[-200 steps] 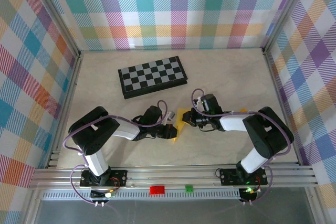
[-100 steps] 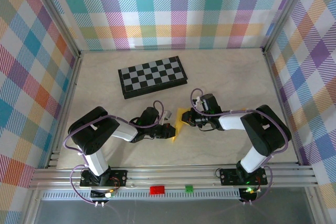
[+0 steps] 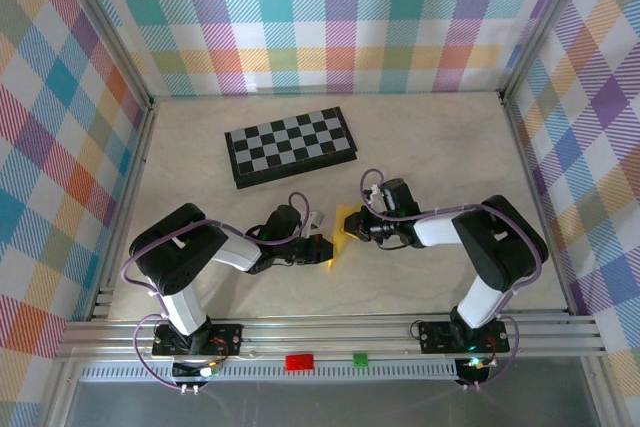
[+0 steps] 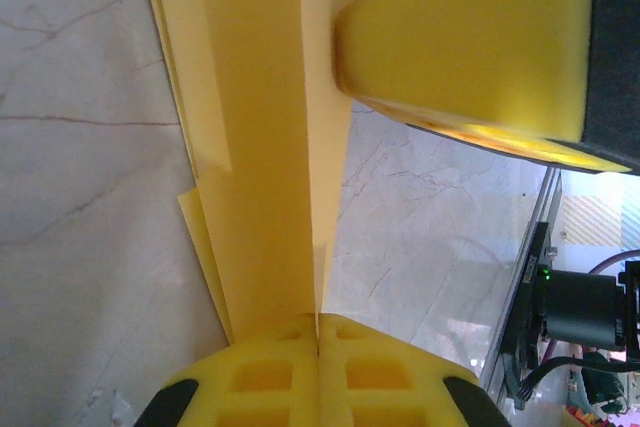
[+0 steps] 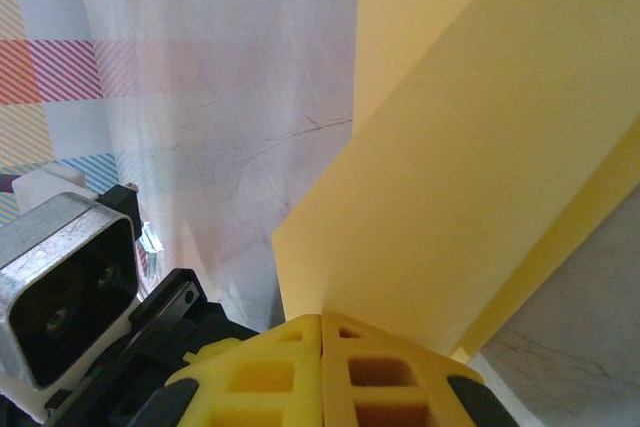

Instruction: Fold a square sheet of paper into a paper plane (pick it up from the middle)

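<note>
Yellow sheet (image 4: 260,147) part-folded (creasing step, I judge): left hand (image 4: 318,322) and right hand (image 5: 322,319) both clamp it; next, press flat.

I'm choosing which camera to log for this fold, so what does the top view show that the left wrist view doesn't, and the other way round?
Top view gives: the chessboard at the back, and the right gripper facing the left gripper across the yellow paper. Left wrist view gives: the paper's layered folds up close, its edge pinched between the shut left fingertips. Both: the paper, the left gripper, the table.
</note>
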Controlling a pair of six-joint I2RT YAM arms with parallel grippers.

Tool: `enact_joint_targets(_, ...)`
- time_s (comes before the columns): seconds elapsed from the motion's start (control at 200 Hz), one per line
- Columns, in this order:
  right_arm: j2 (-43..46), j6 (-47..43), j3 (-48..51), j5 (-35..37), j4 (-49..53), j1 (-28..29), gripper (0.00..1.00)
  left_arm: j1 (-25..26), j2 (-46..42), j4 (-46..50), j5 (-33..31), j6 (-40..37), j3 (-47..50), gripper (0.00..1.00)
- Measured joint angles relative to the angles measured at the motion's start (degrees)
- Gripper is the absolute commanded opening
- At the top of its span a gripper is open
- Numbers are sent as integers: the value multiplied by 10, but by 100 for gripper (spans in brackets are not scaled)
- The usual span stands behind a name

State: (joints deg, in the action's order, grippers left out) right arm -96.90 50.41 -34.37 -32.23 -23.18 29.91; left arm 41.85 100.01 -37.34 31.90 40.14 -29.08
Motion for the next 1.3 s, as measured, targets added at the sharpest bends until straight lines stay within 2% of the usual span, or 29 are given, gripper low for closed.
enact_joint_targets(1.015,-76,-2,-36,-17,-23,-3,5,0,0,-10,-11,34,5,0)
enact_joint_targets(1.08,-76,-2,-37,-16,-21,-3,5,0,0,-10,-11,34,5,2)
enact_joint_targets(1.205,-76,-3,-38,-14,-15,-3,5,0,-3,-6,-8,31,5,15)
enact_joint_targets(1.3,-76,-3,-41,-12,-9,-3,5,-1,-15,5,-6,22,7,16)
